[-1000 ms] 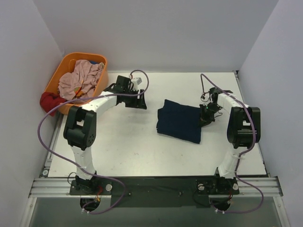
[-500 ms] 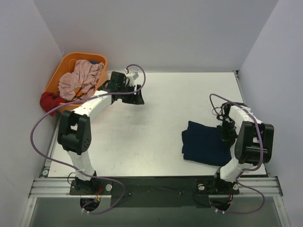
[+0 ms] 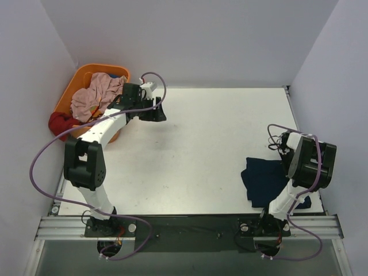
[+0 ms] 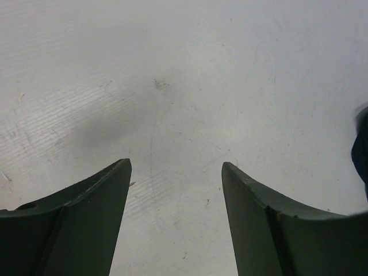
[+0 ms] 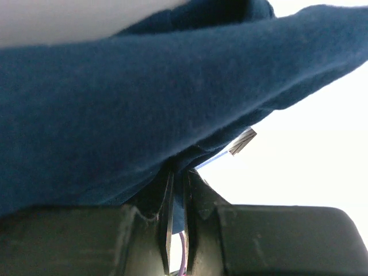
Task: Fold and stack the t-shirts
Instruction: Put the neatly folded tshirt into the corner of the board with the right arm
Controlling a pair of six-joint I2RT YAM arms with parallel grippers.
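Most of the tabletop (image 3: 195,149) lies bare through the centre and upper right of the top view, giving wide passage there. In the upper left the orange basket (image 3: 63,98), piled with heaped clothes (image 3: 98,95), blocks the corner; the left end effector (image 3: 155,113) sits just to its right, fingers spread over bare surface. At the lower right the navy t-shirt (image 3: 261,183) bunches against the right arm (image 3: 307,164), close to the right wall (image 3: 339,115), leaving little room on that side
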